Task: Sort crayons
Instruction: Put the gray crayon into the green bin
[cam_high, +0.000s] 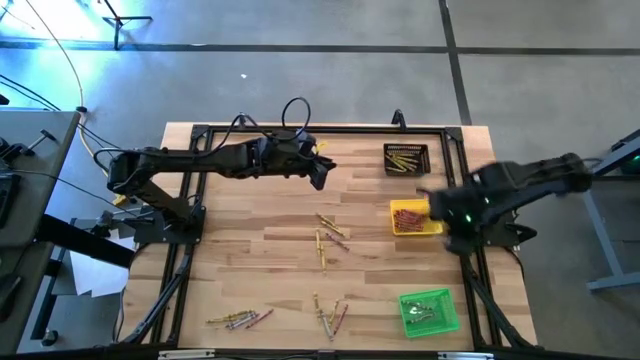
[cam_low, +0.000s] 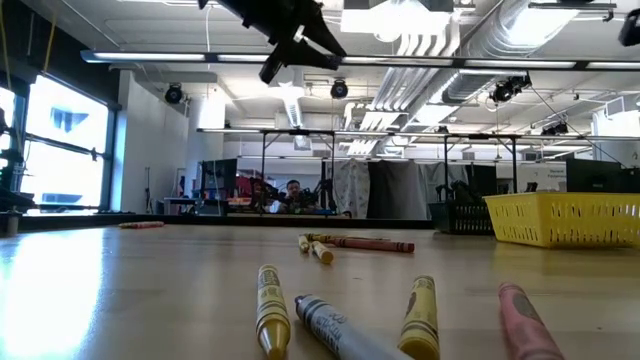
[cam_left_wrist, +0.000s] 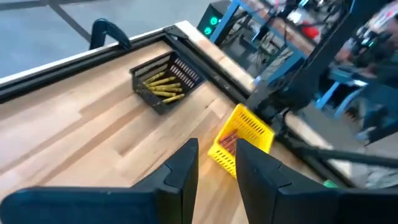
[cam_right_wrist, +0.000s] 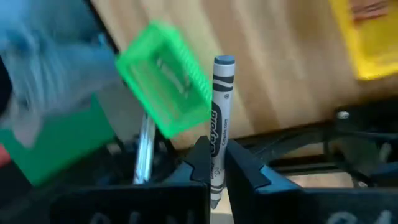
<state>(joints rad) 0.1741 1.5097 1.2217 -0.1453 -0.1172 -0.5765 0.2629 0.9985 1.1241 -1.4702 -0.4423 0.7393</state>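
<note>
Item 1: my right gripper (cam_right_wrist: 217, 163), raised at the table's right edge, fingers pinched on a grey crayon (cam_right_wrist: 221, 118) that stands upright between them (label wrapper facing the wrist camera). Beyond my fingertips sits the green tray (cam_right_wrist: 165, 78), with the yellow tray (cam_right_wrist: 367, 37) off to the other side.

Item 2: my left gripper (cam_left_wrist: 214, 165), held high above the far middle of the table, fingers slightly apart with nothing between them. Ahead of it lies the black tray (cam_left_wrist: 165, 81) holding yellow crayons (cam_left_wrist: 160, 84); nearer, just past my fingertips, the yellow tray again, holding red crayons (cam_left_wrist: 229, 142).

Item 3: loose crayons (cam_high: 330, 235) on the wood, well below my left gripper, scattered mid-table. A second cluster (cam_high: 328, 315) lies at the near edge, and a third (cam_high: 238, 319) towards the near left corner.

Item 4: green tray, contents greyish, detail too small to tell.
</note>
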